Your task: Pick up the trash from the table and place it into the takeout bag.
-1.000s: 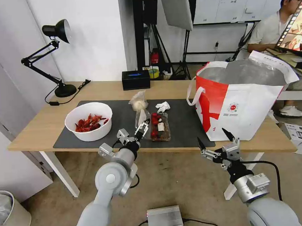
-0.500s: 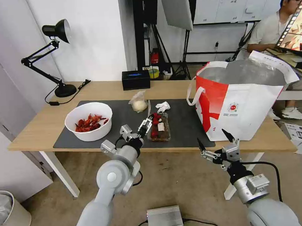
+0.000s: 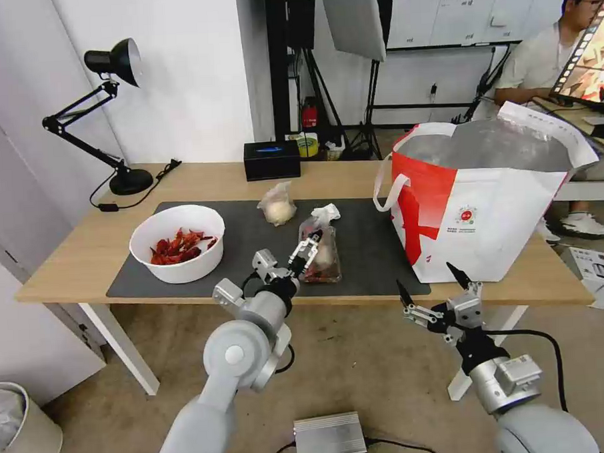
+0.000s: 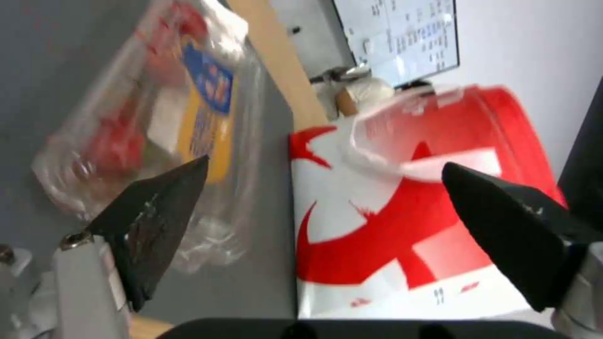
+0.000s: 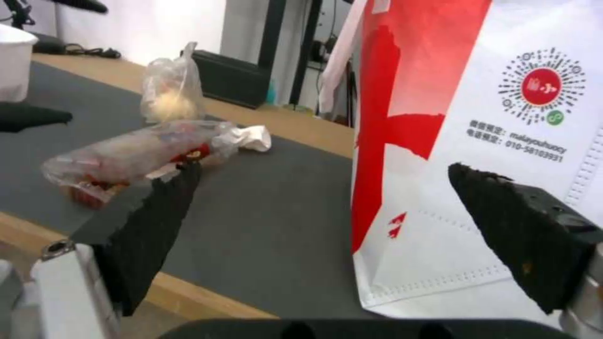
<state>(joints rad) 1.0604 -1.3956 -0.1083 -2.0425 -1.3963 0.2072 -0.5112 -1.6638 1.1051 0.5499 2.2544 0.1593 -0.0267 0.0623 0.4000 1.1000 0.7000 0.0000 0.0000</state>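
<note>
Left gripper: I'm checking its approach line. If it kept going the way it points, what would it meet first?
Probably the clear plastic tray with red scraps on the dark grey mat; the open left gripper sits just beside it, though depth is unclear.

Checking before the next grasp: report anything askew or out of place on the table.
The clear plastic tray sits flat on the dark mat, at the open left gripper. The crumpled tissue lies at its far end. Nothing looks spilled.

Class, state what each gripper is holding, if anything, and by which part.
Nothing is held. The left gripper is open beside the clear plastic tray; the right gripper is open too.
</note>
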